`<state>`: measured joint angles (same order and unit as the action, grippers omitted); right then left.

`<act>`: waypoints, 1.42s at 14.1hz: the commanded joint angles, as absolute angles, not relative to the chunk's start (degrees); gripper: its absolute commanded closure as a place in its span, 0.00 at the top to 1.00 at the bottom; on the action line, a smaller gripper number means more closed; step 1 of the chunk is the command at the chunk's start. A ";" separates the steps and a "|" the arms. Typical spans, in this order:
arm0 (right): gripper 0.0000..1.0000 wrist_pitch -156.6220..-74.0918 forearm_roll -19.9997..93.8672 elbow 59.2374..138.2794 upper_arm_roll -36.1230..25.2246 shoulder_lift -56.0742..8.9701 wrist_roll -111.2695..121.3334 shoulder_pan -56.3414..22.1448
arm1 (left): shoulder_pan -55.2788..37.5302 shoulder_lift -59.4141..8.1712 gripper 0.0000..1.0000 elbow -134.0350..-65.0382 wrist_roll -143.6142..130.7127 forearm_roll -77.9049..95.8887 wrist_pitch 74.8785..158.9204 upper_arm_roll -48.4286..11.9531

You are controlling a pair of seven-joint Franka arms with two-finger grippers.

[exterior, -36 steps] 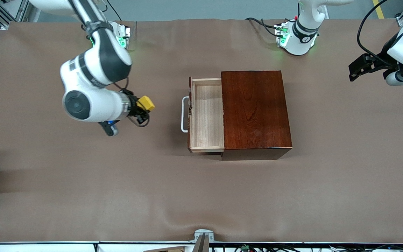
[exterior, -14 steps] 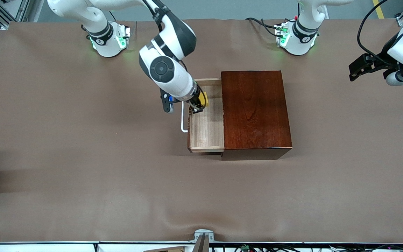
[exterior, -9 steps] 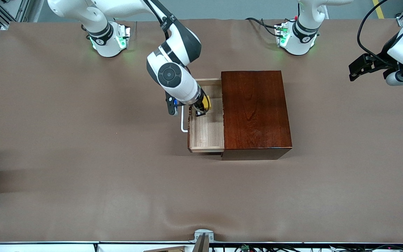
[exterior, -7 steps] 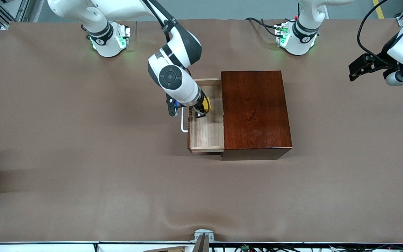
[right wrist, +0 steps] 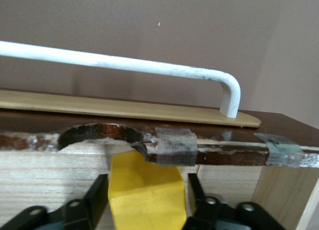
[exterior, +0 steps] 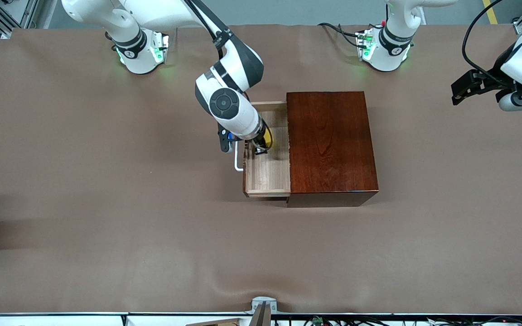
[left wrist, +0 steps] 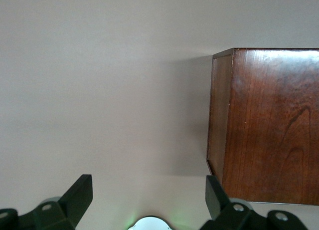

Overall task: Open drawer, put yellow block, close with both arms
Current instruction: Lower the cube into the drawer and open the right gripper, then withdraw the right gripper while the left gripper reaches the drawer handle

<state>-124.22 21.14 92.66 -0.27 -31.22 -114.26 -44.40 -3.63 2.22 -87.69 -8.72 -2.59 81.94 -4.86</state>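
The drawer (exterior: 268, 167) of pale wood is pulled out of the dark reddish-brown box (exterior: 331, 147) toward the right arm's end of the table, its white handle (exterior: 238, 164) partly hidden by the arm. My right gripper (exterior: 263, 144) reaches down into the open drawer and is opening to let go of the yellow block (exterior: 268, 137). In the right wrist view the block (right wrist: 147, 197) sits between the black fingers (right wrist: 94, 202), close to the drawer's front wall and handle (right wrist: 149, 65). My left gripper (exterior: 462, 88) waits open, up at the left arm's end; its wrist view shows the box (left wrist: 269, 122).
Brown cloth covers the table (exterior: 107, 217). The two green-lit arm bases (exterior: 145, 50) stand along its edge farthest from the front camera. A metal bracket (exterior: 263, 308) sits at the nearest edge.
My right arm has carried the yellow block from over the bare table to over the drawer and lowered it into the tray. The left arm has not moved.
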 commanded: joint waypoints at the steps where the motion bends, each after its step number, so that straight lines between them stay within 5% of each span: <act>1: 1.00 -121.92 20.74 91.24 -1.05 -30.67 -115.49 -45.00 | -3.16 2.90 1.00 -87.98 -7.65 -2.02 81.74 -5.19; 12: 1.00 -100.22 21.18 75.25 -1.06 -30.67 -112.08 -34.91 | -5.01 2.55 1.00 -83.67 -8.96 -1.50 81.65 -13.52; 20: 1.00 -92.12 21.18 72.42 -1.14 -28.48 -94.60 -24.36 | -7.72 -7.54 1.00 -75.77 -33.45 -0.44 82.17 -24.34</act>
<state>-94.00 21.13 72.35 -1.94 -29.87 -98.47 -26.59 -6.21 -3.23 -80.74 -27.24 -1.30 82.57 -22.89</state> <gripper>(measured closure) 0.000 0.000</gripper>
